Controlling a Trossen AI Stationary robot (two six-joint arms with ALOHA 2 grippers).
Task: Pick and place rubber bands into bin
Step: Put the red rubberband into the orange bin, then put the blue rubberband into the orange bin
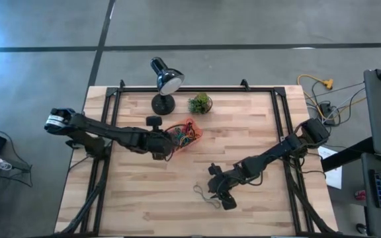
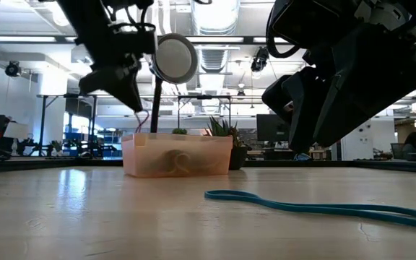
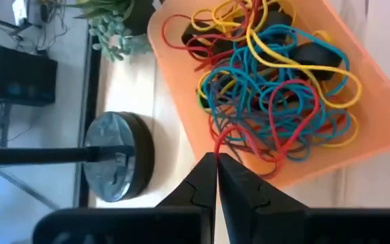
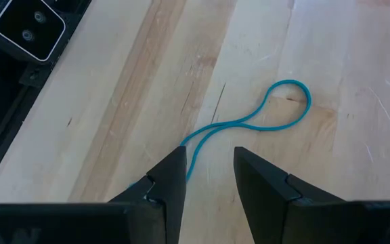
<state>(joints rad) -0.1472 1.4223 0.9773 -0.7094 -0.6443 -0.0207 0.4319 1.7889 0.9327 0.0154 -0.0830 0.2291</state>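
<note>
From above, the wooden table (image 1: 243,132) carries a black desk lamp (image 1: 166,82) and a small potted plant (image 1: 200,103) along its far edge, with the orange bin (image 1: 194,127) of rubber bands (image 1: 182,135) just in front of them. The left gripper (image 1: 165,151) sits at the bin's left rim, while the right gripper (image 1: 222,198) hangs lower right of centre, next to 1 loose band (image 1: 202,193) lying on bare wood. From table height, the bin (image 2: 177,154) stands mid-distance and the teal band (image 2: 316,206) snakes across the near boards; the right gripper (image 2: 316,137) hovers above it, not touching. The left wrist camera shows the left gripper (image 3: 217,166) clenched on a red band (image 3: 223,135) whose far end trails into the tangled heap in the bin (image 3: 378,122), so it looks poised over the rim to drop it in. The right wrist camera shows the right gripper (image 4: 210,169) with jaws parted and empty, straddling the near tail of the teal band (image 4: 249,122), apparently lined up so that closing would catch the strand.
</note>
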